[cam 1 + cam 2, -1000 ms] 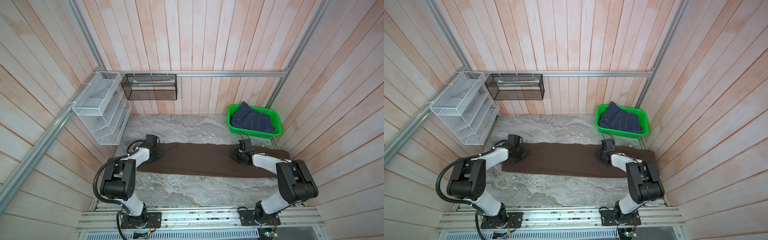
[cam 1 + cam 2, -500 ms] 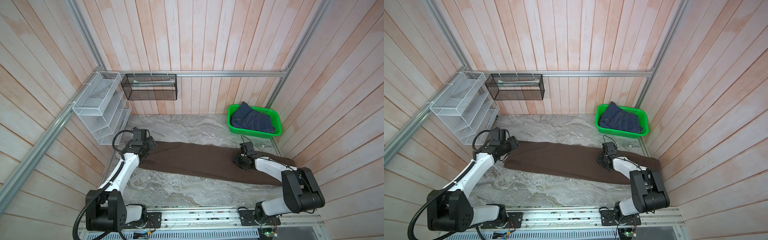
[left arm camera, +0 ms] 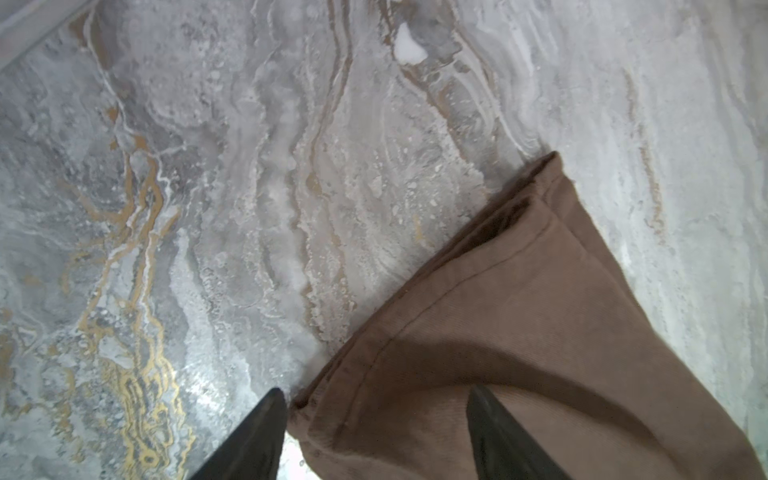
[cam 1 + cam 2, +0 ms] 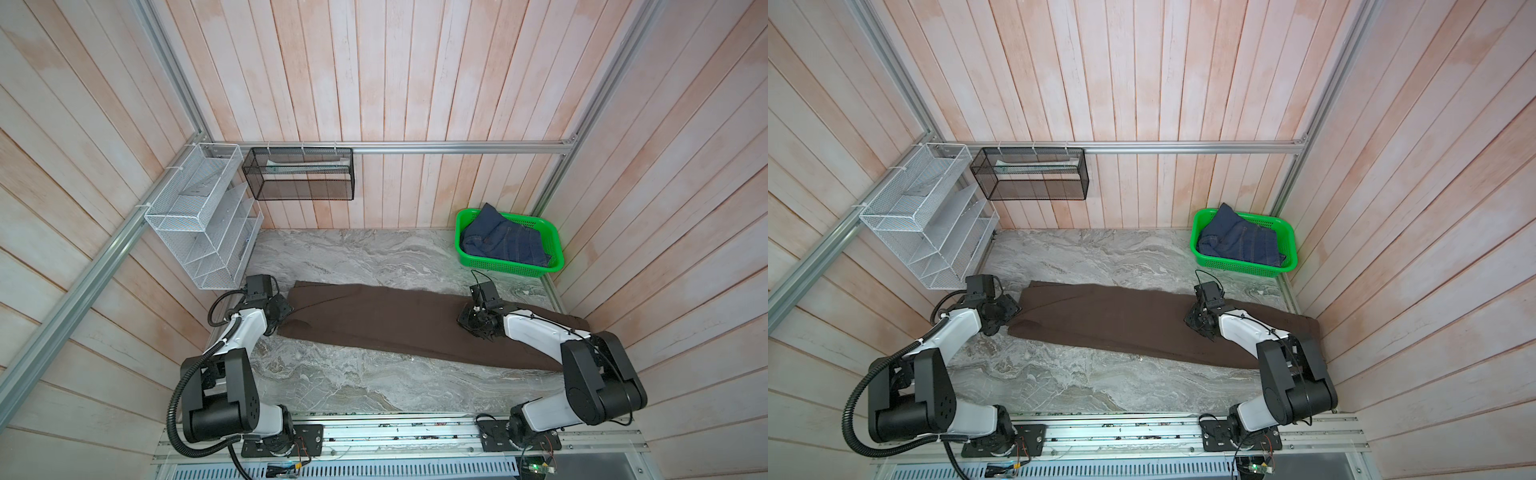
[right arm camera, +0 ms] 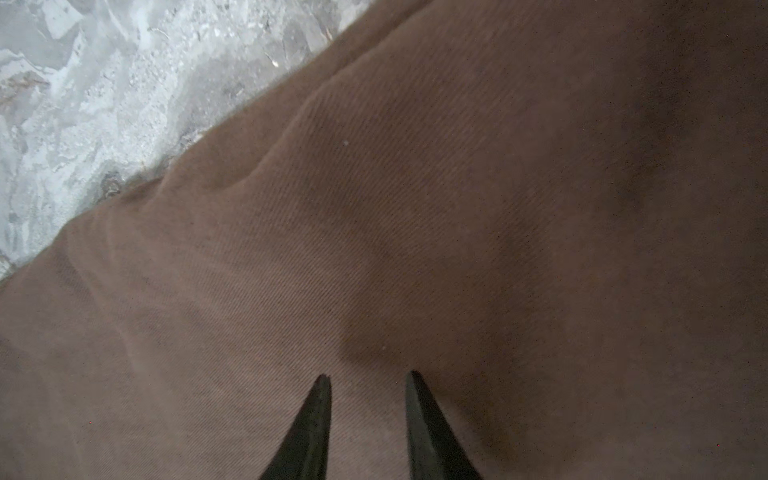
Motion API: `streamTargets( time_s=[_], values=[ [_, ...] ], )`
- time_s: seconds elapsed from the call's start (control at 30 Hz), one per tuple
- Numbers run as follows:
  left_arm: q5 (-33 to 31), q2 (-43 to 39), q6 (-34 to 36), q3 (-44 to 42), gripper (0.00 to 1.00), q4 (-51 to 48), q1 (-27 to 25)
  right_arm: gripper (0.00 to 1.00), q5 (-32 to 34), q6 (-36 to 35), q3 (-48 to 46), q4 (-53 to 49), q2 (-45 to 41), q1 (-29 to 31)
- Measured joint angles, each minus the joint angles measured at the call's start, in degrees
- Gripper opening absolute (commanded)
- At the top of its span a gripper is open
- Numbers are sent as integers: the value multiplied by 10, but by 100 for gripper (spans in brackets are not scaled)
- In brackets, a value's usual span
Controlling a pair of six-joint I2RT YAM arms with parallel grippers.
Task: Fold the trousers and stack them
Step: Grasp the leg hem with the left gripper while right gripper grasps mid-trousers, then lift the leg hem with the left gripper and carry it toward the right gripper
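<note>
The dark brown trousers [image 4: 395, 324] [image 4: 1121, 324] lie stretched flat along the table in both top views, slanting from far left to near right. My left gripper [image 4: 286, 311] [image 4: 1013, 311] is at their left end. In the left wrist view it [image 3: 376, 392] stands wide open, one finger off the cloth and one over it, around the hemmed corner of the trousers [image 3: 540, 332], not clamped. My right gripper [image 4: 469, 326] [image 4: 1196, 326] is low over the right half. In the right wrist view its [image 5: 368, 378] tips are a narrow gap apart over smooth fabric [image 5: 415, 208], nothing pinched.
A green basket [image 4: 557, 249] with folded dark blue jeans [image 4: 503, 241] stands at the back right corner. A white wire rack [image 4: 199, 220] and a black mesh basket [image 4: 297, 174] hang on the left and back walls. Bare marble tabletop [image 4: 353, 382] lies before and behind the trousers.
The left arm moved left to the trousers' left end. Its jaws opened wider and let the cloth lie. The right gripper stayed low on the fabric.
</note>
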Motion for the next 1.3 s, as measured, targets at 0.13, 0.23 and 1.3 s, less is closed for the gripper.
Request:
streamTargets(
  time_s=[0.13,0.23,1.3],
  values=[
    [30,18,-13,-4,67,10,2,31,0,0,0,0,4,0],
    [49,26,-20,-13,66,23,2,31,0,0,0,0,5,0],
    [104,76,113,166,9,10,-560,31,11,-5,-1,-8,-11,-1]
  ],
)
